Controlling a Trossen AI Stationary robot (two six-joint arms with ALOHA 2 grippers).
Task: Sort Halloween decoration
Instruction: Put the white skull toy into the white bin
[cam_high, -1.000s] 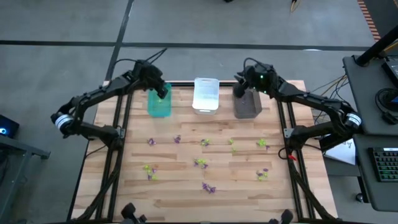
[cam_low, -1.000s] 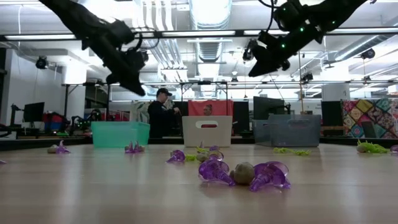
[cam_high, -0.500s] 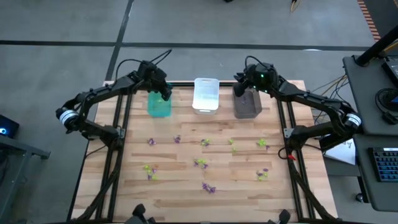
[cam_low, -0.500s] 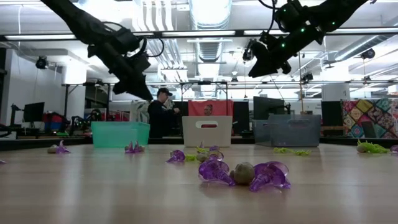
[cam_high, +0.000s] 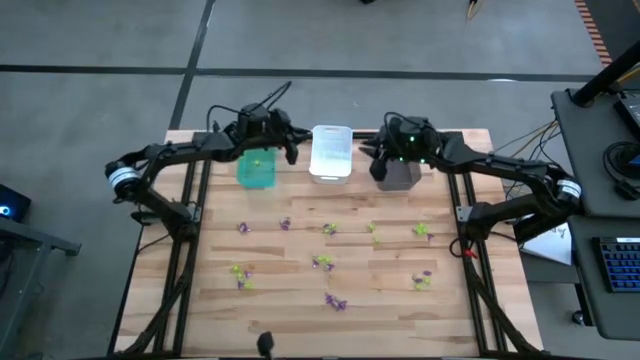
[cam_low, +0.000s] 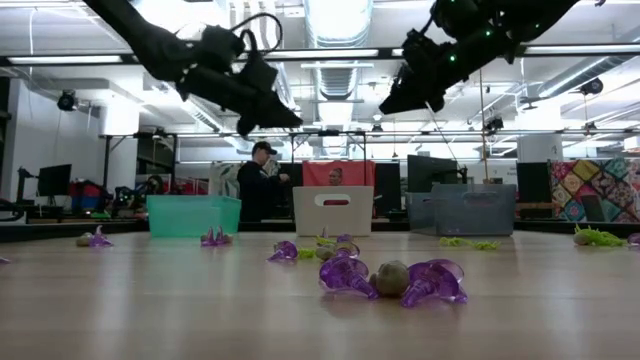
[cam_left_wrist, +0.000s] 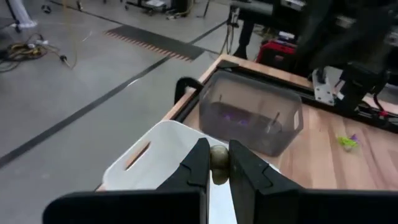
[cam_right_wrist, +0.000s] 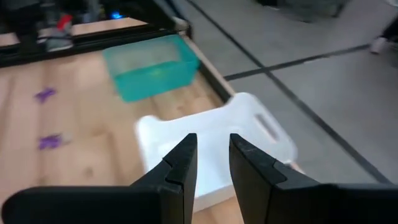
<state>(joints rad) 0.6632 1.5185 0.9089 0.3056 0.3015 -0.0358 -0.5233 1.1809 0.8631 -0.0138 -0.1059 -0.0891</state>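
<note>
My left gripper (cam_high: 290, 151) hangs high between the green bin (cam_high: 256, 169) and the white bin (cam_high: 331, 152), shut on a small greyish-olive round trinket (cam_left_wrist: 219, 164). My right gripper (cam_high: 368, 161) is open and empty, in the air between the white bin and the dark grey bin (cam_high: 401, 173). In its wrist view its fingers frame the white bin (cam_right_wrist: 217, 140). Purple trinkets (cam_high: 285, 223) and yellow-green ones (cam_high: 238, 271) lie scattered on the wooden table (cam_high: 270, 320). The grey bin (cam_left_wrist: 252, 115) holds purple pieces. My left gripper pinches the greyish round trinket (cam_left_wrist: 219, 174) between its two fingertips (cam_left_wrist: 198, 163). The fingers come from the table's left, slanting slightly down. The trinket is lifted clear, in the air beside the white bin's far-left corner.
The three bins stand in a row along the table's far edge. In the low view, purple trinkets (cam_low: 345, 275) and a round greyish one (cam_low: 392, 278) lie close to the camera. A person (cam_low: 262, 180) stands in the room behind the table. The grippers are on either side of the white bin.
My left gripper has swung from above the green bin toward the table's right, toward the white bin, and tipped up from pointing steeply down to nearly level, staying shut on the trinket. My right gripper has swung toward the table's near side and slightly to the left.
</note>
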